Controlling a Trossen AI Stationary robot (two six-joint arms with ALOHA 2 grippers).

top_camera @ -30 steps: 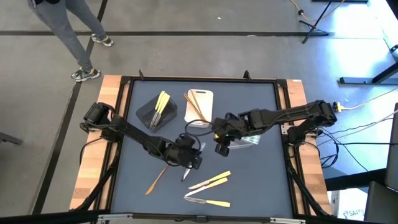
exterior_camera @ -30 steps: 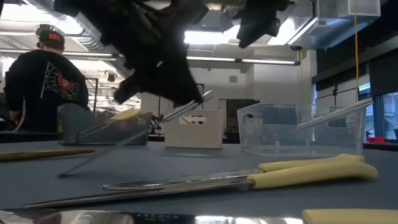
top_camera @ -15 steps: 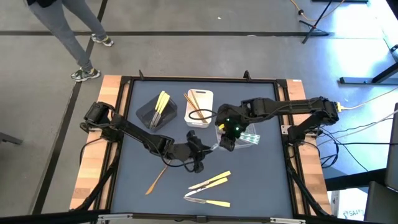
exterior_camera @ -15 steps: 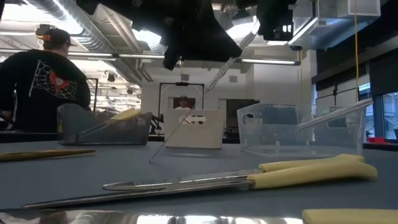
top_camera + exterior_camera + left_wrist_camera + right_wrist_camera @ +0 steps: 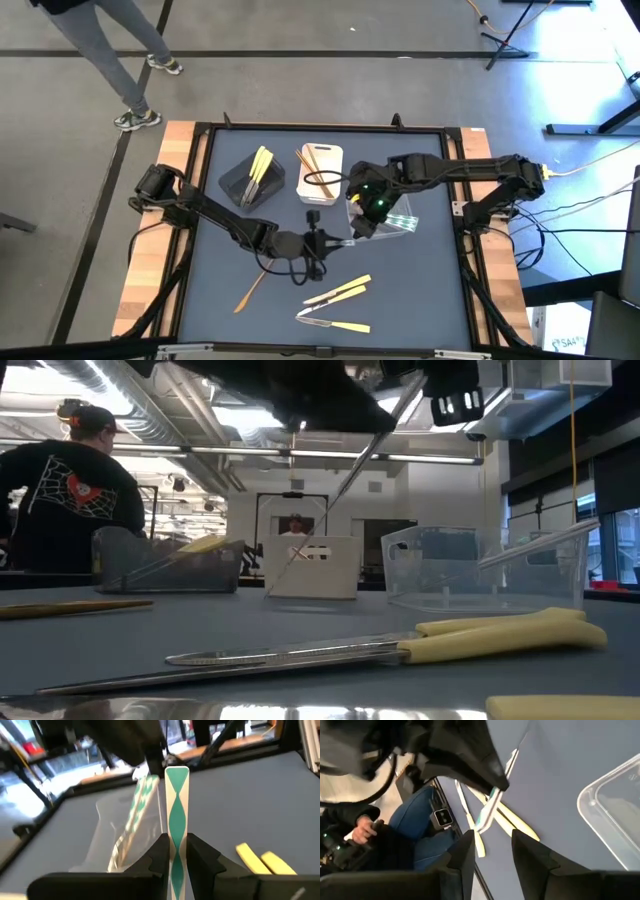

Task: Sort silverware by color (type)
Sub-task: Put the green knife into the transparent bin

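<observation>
High view, looking straight down: a dark table with three trays at its far side. A black tray already holds pale yellow utensils, a white tray holds orange-brown ones, and a clear tray sits beside them with silver pieces in it. The left gripper is at mid-table, closed on a thin silver utensil and holding it out toward the clear tray, where the right gripper hovers, its fingers parted and nothing between them. Left to sort, by my reckoning: an orange-brown piece lying alone on the near left, and yellow-handled knives with one more nearer the front edge, so perhaps a little over half is done. The left wrist view adds what the overhead cannot: the white handle pinched squarely between the two fingers, printed with green diamonds, with the clear tray just beyond. The low view shows the utensil hanging tilted, lifted off the table, and a person in a black top standing in the room behind.
</observation>
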